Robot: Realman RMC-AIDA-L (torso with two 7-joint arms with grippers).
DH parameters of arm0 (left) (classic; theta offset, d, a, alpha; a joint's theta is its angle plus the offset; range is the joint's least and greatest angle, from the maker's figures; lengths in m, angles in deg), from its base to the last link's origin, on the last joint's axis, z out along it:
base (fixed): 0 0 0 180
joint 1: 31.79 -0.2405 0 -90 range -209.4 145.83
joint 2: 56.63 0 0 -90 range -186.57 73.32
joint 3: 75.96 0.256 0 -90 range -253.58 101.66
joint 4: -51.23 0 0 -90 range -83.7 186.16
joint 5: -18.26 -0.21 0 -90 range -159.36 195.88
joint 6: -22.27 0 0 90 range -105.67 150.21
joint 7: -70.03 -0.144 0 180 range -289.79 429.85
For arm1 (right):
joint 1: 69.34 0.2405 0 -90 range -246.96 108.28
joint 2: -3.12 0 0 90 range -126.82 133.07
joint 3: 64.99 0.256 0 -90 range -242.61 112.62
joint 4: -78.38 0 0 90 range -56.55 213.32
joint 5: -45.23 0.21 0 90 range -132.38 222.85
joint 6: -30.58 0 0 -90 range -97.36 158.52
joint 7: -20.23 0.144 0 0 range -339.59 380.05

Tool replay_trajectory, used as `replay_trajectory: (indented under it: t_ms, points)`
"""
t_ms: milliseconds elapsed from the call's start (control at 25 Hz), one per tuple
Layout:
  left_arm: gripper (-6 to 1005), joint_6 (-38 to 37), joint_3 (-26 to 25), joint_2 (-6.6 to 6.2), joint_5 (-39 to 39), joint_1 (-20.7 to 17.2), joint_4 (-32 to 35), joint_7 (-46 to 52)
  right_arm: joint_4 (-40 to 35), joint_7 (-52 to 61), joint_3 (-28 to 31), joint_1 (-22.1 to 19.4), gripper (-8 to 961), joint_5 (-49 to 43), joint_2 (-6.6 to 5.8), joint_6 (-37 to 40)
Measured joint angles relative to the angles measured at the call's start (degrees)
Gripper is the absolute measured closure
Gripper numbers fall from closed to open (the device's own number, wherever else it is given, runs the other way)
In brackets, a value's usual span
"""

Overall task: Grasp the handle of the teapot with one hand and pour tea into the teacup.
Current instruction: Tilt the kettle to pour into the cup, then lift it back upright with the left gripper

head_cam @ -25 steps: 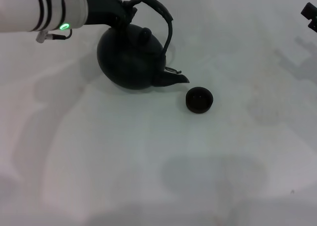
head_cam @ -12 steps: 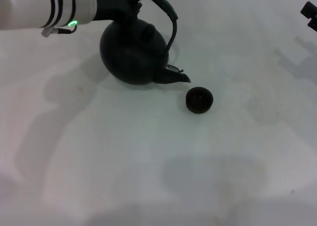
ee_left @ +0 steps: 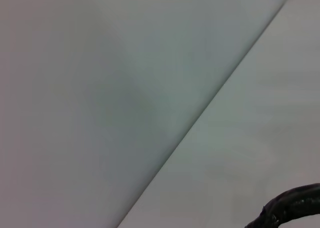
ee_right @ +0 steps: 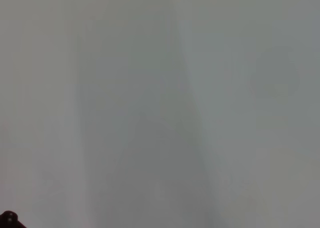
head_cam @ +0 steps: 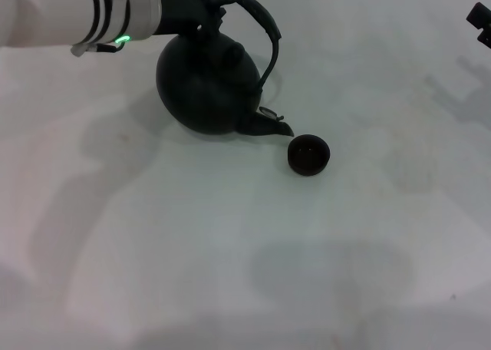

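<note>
Teapot pouring is the work now, and the left gripper (head_cam: 201, 14), a dark hand on a white arm with a green light, is pinching the dark arched handle (head_cam: 257, 20) with rough wrapping near its rear end, at the far left of the white table (head_cam: 230, 250). Under it hangs the large round matte black teapot (head_cam: 207, 85), tipped forward so the short spout (head_cam: 272, 125) points down toward the right. The tiny round dark teacup (head_cam: 308, 154) stands just beside the spout tip, a little nearer the robot and to the right, with a small gap between. I judge that the pour needs the spout to come over the cup's mouth. The right gripper (head_cam: 481, 20) is parked at the far right edge; its fingers are spread wide.
</note>
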Motion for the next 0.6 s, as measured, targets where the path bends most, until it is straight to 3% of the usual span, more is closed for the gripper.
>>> replay_trajectory:
  t_ms: [600]
  points:
    - [895,-0.47,2.4,0.0,-3.78,-0.21,2.87,2.26,0.0,0.0,0.13,-0.17,118,0.0,0.0,0.04]
